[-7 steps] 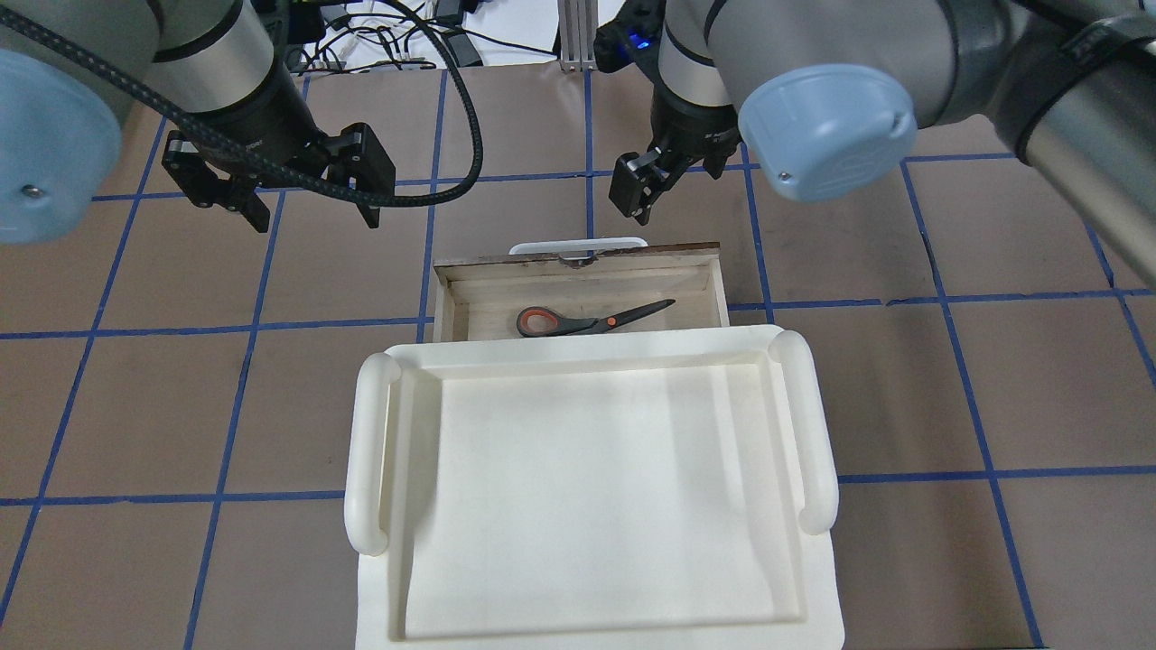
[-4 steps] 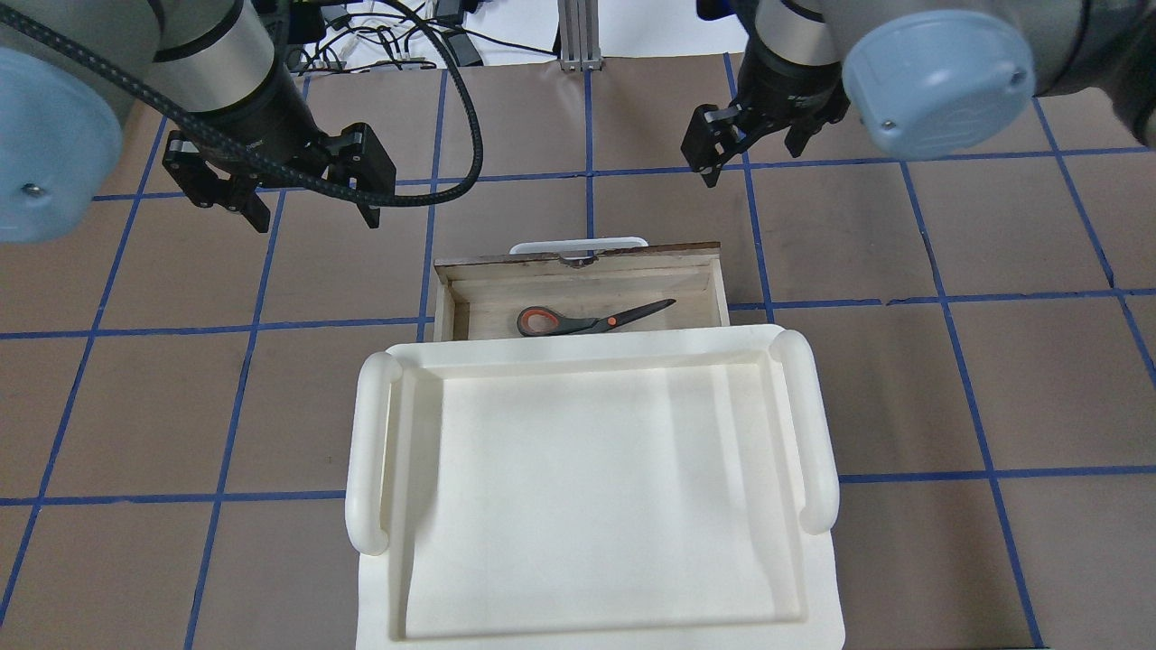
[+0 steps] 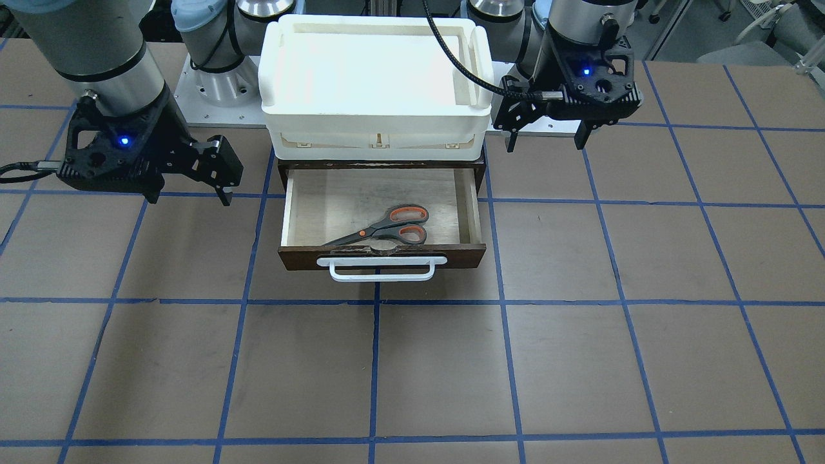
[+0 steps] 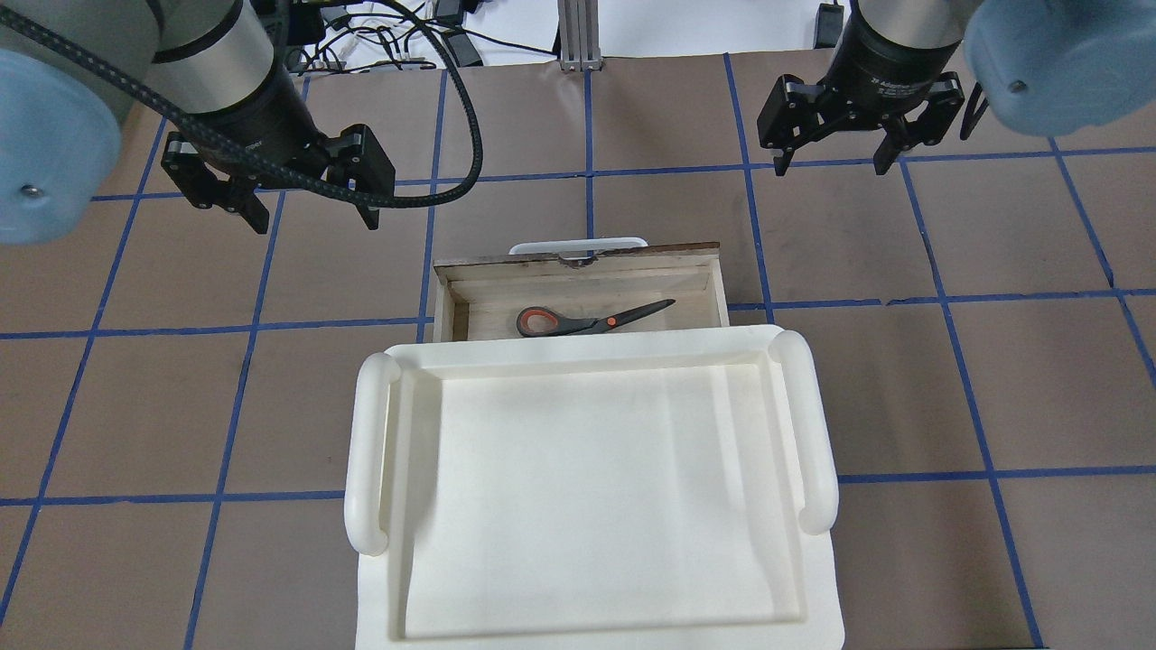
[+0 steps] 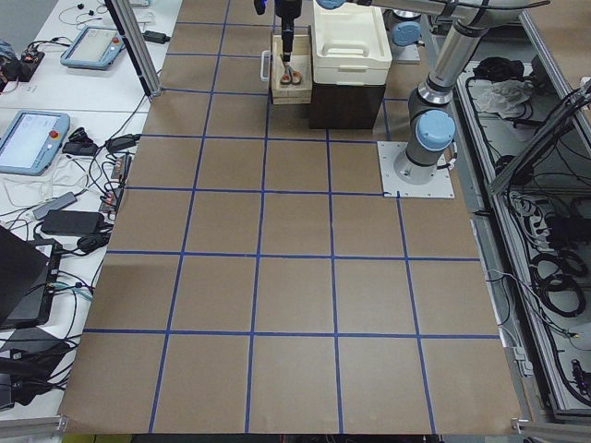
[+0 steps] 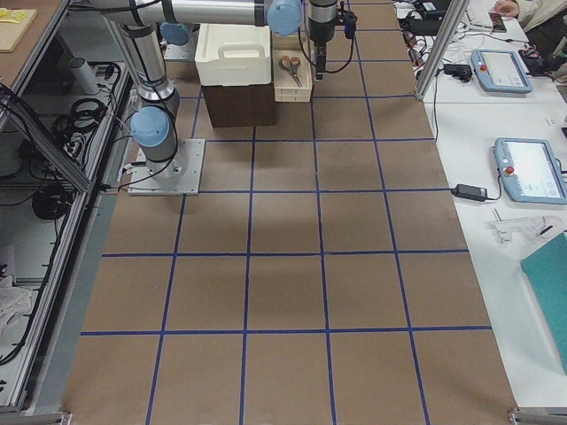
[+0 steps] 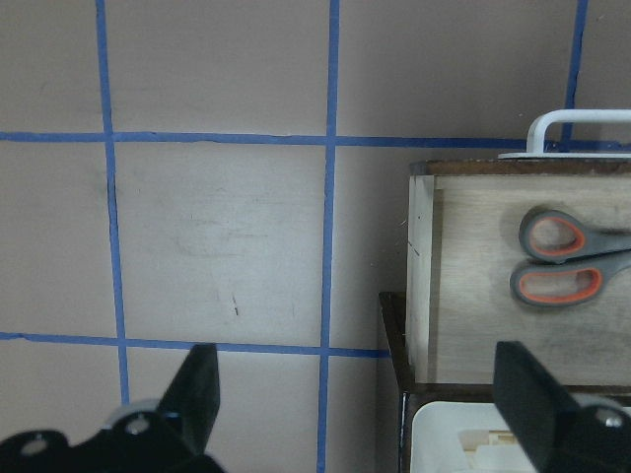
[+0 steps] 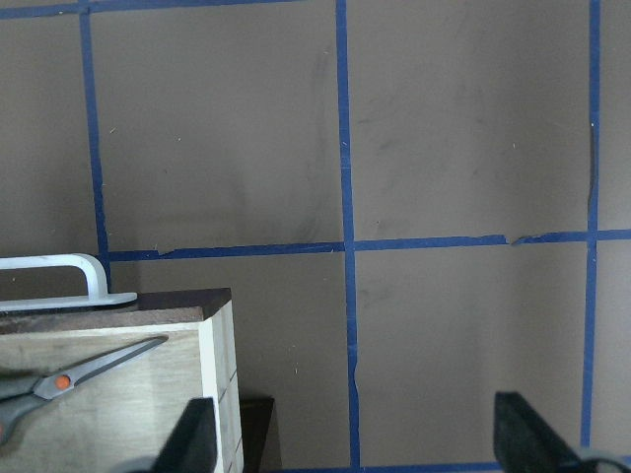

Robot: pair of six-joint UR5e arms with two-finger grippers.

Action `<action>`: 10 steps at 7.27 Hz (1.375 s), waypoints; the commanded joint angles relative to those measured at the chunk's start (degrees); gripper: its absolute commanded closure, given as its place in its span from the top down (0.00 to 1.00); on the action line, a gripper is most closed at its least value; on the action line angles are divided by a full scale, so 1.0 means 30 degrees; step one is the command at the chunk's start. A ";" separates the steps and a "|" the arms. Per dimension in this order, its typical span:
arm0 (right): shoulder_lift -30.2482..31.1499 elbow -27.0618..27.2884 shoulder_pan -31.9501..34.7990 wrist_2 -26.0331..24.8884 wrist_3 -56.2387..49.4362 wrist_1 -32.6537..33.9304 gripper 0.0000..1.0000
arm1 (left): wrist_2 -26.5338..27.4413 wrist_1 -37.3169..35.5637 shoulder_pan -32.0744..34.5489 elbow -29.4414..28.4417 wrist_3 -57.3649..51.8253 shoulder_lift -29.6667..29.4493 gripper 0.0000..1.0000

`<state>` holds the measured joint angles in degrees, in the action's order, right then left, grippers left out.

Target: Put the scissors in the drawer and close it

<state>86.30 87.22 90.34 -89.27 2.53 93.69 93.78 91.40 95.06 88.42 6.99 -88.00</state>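
Overhead exterior shows the scissors (image 4: 591,320) lying inside the open drawer (image 4: 668,255), my left hand (image 4: 314,219) and right hand (image 4: 829,167) both spread open, empty, hovering above the surface (image 4: 903,388)

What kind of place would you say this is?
Probably a robotics lab: a robot arm bolted to a tape-gridded table, with teach pendants and cable bundles alongside.
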 commanded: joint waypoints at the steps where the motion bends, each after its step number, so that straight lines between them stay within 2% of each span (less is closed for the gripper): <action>1: 0.0852 0.0019 0.0005 -0.0155 -0.0139 -0.0438 1.00 | 0.0001 -0.0232 0.0158 0.0029 0.0739 -0.0459 1.00; 2: 0.0766 -0.0010 -0.0024 -0.0039 -0.0228 -0.0467 1.00 | -0.0115 -0.0437 0.0304 0.0116 0.3153 -0.0985 1.00; 5: 0.1231 -0.0011 -0.0024 -0.0126 -0.0229 -0.0584 1.00 | -0.0087 -0.4413 0.1212 -0.0203 0.3734 -0.2946 1.00; 6: 0.1234 0.0018 -0.0024 -0.0097 -0.0171 -0.0556 1.00 | -0.0087 -0.5467 0.1562 -0.0582 0.3734 -0.3620 1.00; 9: 0.1263 0.0019 -0.0024 -0.0126 -0.0055 -0.0436 1.00 | 0.0382 -0.6381 0.3171 -0.2924 0.5105 -0.6605 1.00; 10: 0.1321 0.0019 -0.0024 -0.0126 0.0005 -0.0525 1.00 | 0.0614 -0.7517 0.3553 -0.2988 0.5459 -0.7427 1.00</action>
<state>90.09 87.27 90.27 -89.65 2.29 92.43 94.91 72.13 103.99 80.66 21.73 -106.77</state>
